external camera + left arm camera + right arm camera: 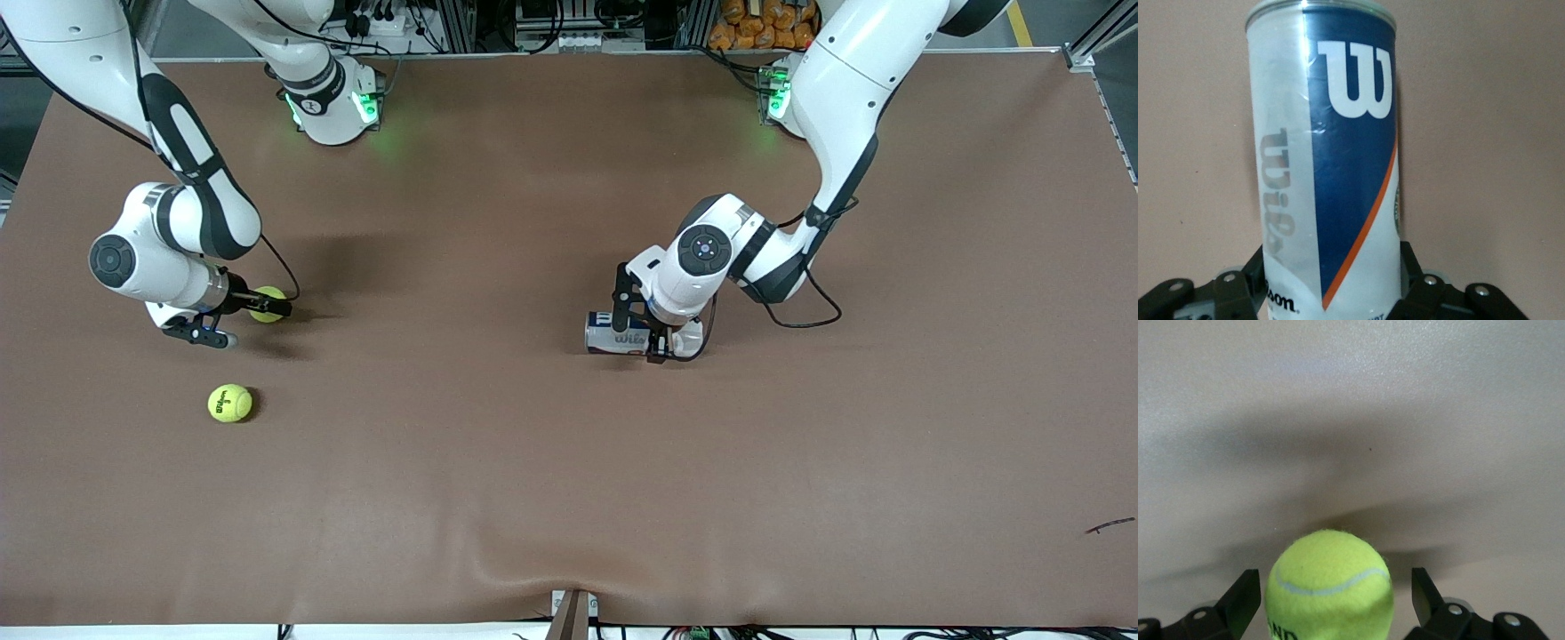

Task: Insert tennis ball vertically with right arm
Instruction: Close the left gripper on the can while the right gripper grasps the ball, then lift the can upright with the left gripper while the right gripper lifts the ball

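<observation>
- Loose tennis ball (230,403): yellow, lying on the brown table (569,498) toward the right arm's end, nearest the front camera, well apart from the can and touched by nothing.
- Second tennis ball (267,303): yellow, resting on the table farther from the front camera than the loose one, sitting between the right gripper's fingers.
- Right gripper (246,321): down at table level around the second ball, fingers (1243,597) spread wide with a gap on each side of the ball (1330,587); not pinching it.
- Ball can (616,335): white and blue with an orange stripe and large lettering, lying on its side on the table near the middle, toward the left arm's end.
- Left gripper (642,322): low over the table, fingers (1245,287) pressed in against both sides of the can (1328,160) around its middle, gripping it.
</observation>
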Controlling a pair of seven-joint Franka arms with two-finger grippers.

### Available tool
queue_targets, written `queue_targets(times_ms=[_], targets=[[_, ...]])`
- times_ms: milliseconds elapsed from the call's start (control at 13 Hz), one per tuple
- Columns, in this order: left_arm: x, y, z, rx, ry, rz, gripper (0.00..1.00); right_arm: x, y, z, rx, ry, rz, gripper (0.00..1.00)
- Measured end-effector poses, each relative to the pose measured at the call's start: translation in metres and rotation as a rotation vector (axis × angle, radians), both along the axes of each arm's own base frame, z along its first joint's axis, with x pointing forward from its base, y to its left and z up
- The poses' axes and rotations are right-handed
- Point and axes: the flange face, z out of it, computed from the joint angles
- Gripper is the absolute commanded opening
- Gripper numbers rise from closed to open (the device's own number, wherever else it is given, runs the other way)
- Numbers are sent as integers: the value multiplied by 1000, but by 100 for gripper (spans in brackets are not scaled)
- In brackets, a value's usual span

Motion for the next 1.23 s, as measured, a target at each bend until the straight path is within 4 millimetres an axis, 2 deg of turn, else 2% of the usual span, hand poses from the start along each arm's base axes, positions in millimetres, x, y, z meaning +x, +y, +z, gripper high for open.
queue_targets(times_ms=[77,231,386,617,694,849,1003,1080,1234], targets=[[1,0,1,-2,-5,0,77,0,0,0,0,0,-1,100],[11,-1,13,-11,-27,2,77,0,0,0,0,-1,-2,81],[20,-5,35,-3,-31,-8,77,0,0,0,-1,-2,-3,66],[26,-20,75,-45,-30,-25,77,2,-1,2,-1,-8,-5,62],[31,-20,87,-83,-24,-31,77,3,-2,3,-2,-10,-7,61],[48,-5,106,-146,-10,-34,77,6,-7,8,-4,-20,-15,61],[62,9,116,-201,9,-29,77,14,-11,23,-2,-17,-20,61],[66,11,120,-245,22,-30,77,20,-12,37,0,-7,-20,61],[75,10,134,-364,39,-48,77,35,-15,78,6,6,-18,61]])
